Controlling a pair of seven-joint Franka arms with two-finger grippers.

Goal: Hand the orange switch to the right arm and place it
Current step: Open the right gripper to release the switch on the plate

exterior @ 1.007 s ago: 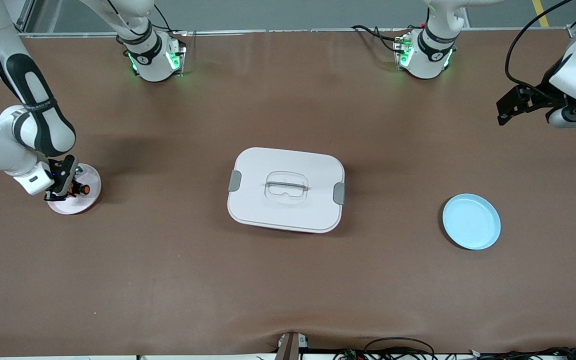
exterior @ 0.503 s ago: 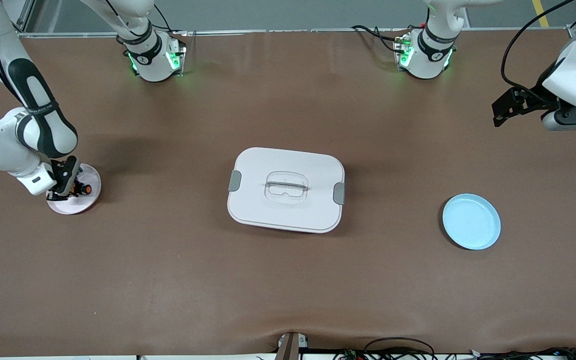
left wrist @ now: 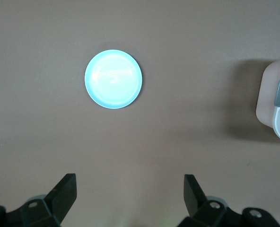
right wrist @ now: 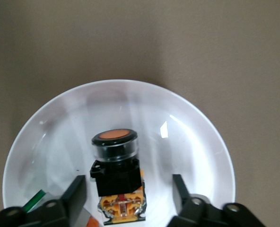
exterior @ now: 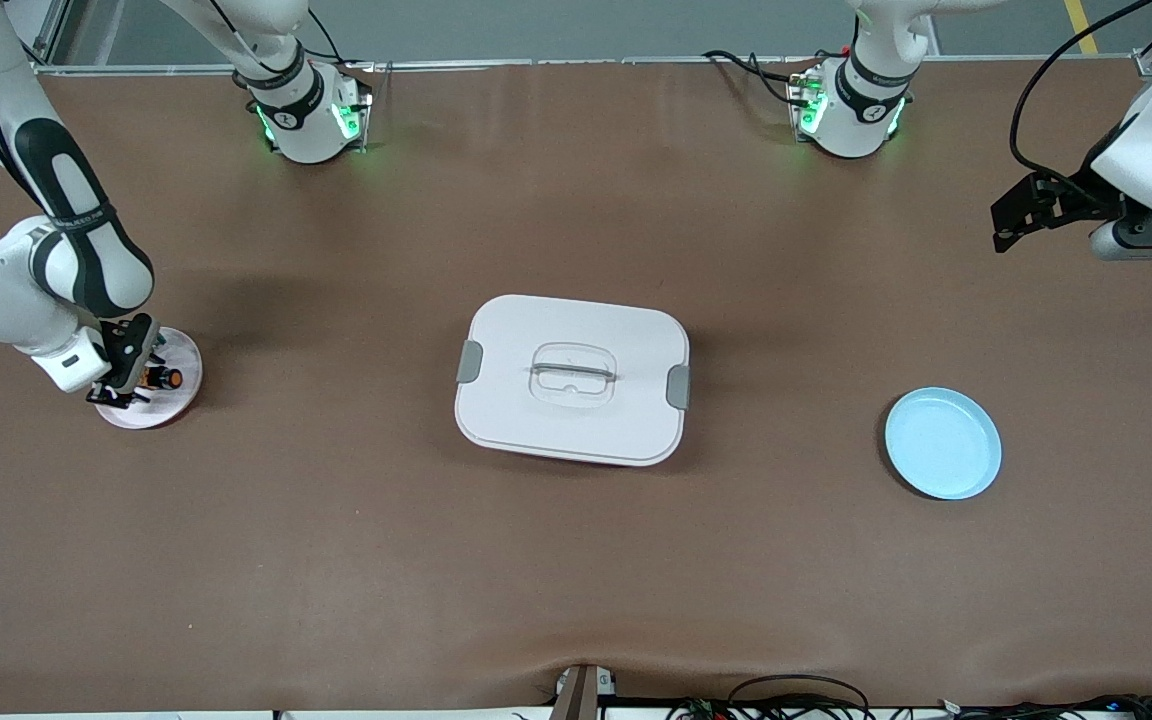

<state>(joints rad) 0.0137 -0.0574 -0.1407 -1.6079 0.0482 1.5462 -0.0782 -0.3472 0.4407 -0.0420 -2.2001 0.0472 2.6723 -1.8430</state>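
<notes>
The orange switch [exterior: 164,378] [right wrist: 116,175], a stubby black part with an orange button end and orange base, lies on a small pinkish-white plate [exterior: 183,352] [right wrist: 192,137] at the right arm's end of the table. My right gripper [exterior: 136,385] [right wrist: 129,189] is low over that plate and open. Its fingers stand on either side of the switch with a gap on each side. My left gripper [exterior: 1000,228] [left wrist: 130,189] hangs open and empty, high over the left arm's end of the table.
A white lidded box [exterior: 572,378] [left wrist: 277,109] with grey clips sits mid-table. A light blue plate [exterior: 943,443] [left wrist: 113,79] lies toward the left arm's end. A small green-edged bit [right wrist: 33,201] shows on the pinkish-white plate beside one right finger.
My right gripper has opened and let go of the orange switch, which now rests on the plate. The left gripper has shifted slightly in the air.
</notes>
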